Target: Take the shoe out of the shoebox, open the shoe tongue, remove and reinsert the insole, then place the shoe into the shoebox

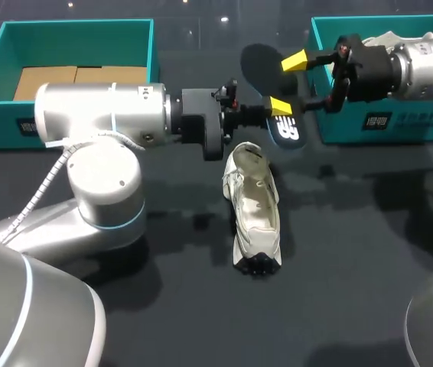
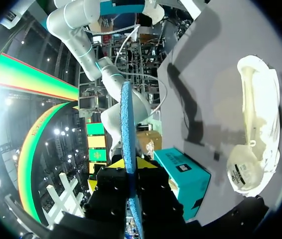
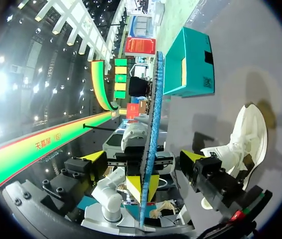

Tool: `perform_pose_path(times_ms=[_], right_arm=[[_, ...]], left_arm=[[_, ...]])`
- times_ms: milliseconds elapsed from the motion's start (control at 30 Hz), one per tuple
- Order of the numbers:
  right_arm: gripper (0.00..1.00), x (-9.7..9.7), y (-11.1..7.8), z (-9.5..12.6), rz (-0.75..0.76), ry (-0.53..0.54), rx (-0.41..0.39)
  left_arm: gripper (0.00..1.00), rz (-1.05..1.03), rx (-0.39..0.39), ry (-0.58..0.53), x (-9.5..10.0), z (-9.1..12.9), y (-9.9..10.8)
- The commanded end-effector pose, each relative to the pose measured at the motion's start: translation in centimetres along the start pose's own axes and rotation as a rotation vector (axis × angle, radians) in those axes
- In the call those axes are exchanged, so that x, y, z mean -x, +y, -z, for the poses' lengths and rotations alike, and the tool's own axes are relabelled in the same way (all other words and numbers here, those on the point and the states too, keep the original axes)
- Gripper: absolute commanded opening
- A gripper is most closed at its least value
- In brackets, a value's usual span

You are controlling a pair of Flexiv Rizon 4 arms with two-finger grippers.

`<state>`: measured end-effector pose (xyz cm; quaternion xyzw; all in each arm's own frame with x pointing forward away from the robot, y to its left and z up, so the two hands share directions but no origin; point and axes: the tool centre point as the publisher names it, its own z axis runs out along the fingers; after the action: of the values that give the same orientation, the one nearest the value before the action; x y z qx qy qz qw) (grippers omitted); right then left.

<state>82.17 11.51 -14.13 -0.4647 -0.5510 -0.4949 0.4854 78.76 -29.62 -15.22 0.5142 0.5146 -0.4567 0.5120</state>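
The shoe (image 1: pixel 252 208) lies on the desk (image 1: pixel 339 252). Just behind it, the insole (image 1: pixel 285 130) hangs in the left tool (image 2: pixel 131 167). One shoebox (image 1: pixel 6 126) stands behind-left of the shoe, a second shoebox (image 1: pixel 354 126) behind-right.

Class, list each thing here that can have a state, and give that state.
Dark flat insole: out of shoe, gripped.
White sneaker: upright on table, insole removed.
Left gripper: shut on insole.
Right gripper: open, fingers either side of insole.
Teal cardboard box at left: open.
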Motion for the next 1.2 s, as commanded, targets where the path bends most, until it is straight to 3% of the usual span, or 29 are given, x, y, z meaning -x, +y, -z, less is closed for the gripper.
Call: perform_pose_path(times_ms=[33, 267, 400, 833, 1067, 1200], right_arm=[[0.81, 0.3, -0.6, -0.2, -0.001, 0.004, 0.014], [0.67, 0.4, -1.0, -0.3, -0.007, 0.003, 0.029], [0.49, 0.5, -1.0, -0.6, -0.017, 0.006, 0.033], [0.28, 0.7, -0.7, -0.8, -0.024, 0.015, 0.036], [0.25, 0.8, -0.6, -0.6, -0.022, 0.019, 0.040], [0.11, 0.8, -0.6, -0.6, -0.021, 0.018, 0.039]], left_arm=[[0.00, -0.003, -0.006, 0.009, 0.1, -0.7, 0.5], [0.00, -0.003, -0.004, 0.024, -0.3, -1.1, 0.6], [0.00, -0.012, -0.006, 0.036, -0.5, -1.4, 0.5], [0.00, -0.017, -0.012, 0.045, -0.7, -1.9, 0.4], [0.00, -0.015, -0.015, 0.045, -0.9, -1.8, 0.2], [0.00, -0.014, -0.016, 0.042, -0.9, -1.7, 0.1]])
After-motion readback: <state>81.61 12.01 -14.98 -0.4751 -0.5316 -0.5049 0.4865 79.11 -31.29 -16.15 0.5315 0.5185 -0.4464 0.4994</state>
